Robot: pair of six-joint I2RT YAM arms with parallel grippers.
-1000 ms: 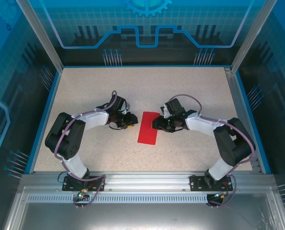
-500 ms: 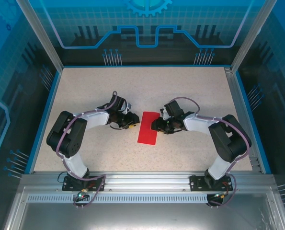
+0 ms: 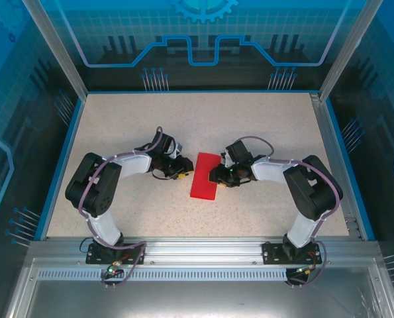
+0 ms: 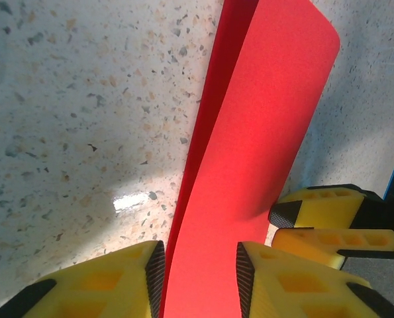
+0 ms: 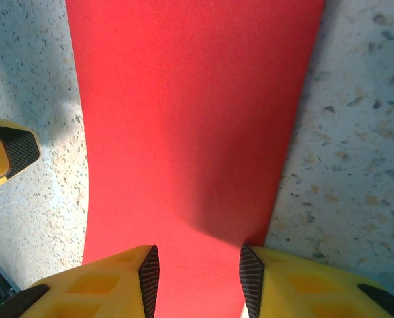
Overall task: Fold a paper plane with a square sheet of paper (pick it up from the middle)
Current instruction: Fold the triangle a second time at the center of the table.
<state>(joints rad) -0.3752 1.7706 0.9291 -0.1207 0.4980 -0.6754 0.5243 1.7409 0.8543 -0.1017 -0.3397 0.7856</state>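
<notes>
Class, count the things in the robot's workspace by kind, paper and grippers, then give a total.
Red paper: 1
Grippers: 2 (left gripper, right gripper)
Total: 3

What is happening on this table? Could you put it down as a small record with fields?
Paper: square sheet of paper, bright red, folded into a narrow strip
Place: flat on the speckled table, between the two arms
Left gripper: left gripper at the strip's left edge, jaws apart, red paper in the gap
Right gripper: right gripper at the strip's right edge, jaws apart, red paper in the gap
Layers: two layers show along one long edge in the left wrist view
Plane: no pointed shape yet
</notes>
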